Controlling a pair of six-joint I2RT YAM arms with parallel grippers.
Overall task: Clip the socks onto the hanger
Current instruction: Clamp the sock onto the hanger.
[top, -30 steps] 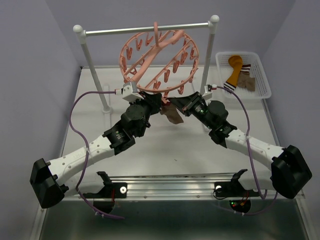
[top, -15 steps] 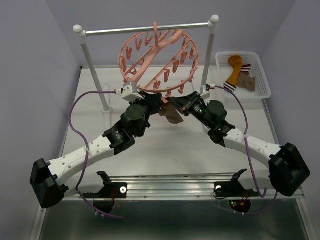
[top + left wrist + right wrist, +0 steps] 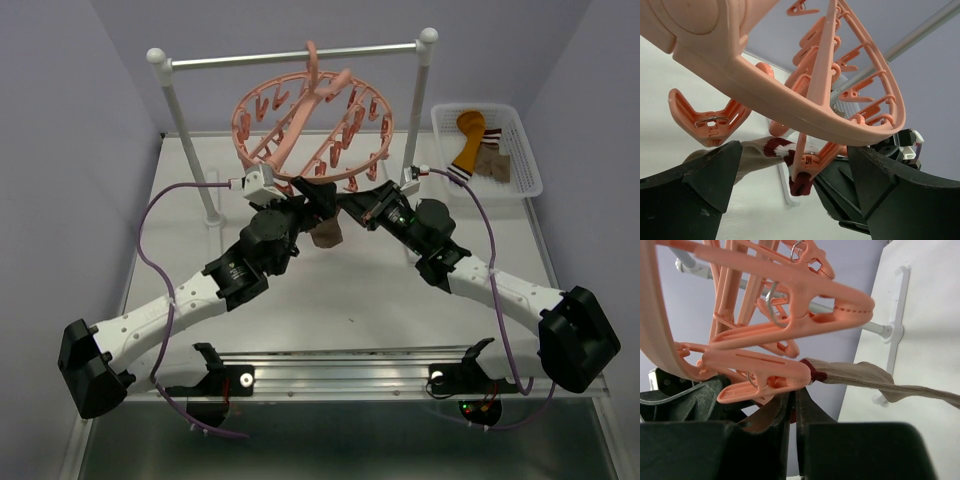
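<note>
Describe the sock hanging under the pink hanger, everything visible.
The sock is small, soft knit fabric, tan-brown in the body, with a cuff striped dark red and white. Its dark red edge is caught in a clip on the hanger, and the body droops free below. The right hand, shut, sits right at the cuff; whether it pinches the fabric is unclear.

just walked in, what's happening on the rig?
Both arms are up under the hanger. One brown sock hangs by its striped cuff from a clip on the ring. The left gripper is wide open near it; the right gripper is shut just under that clip. More socks wait in the white basket.
</note>
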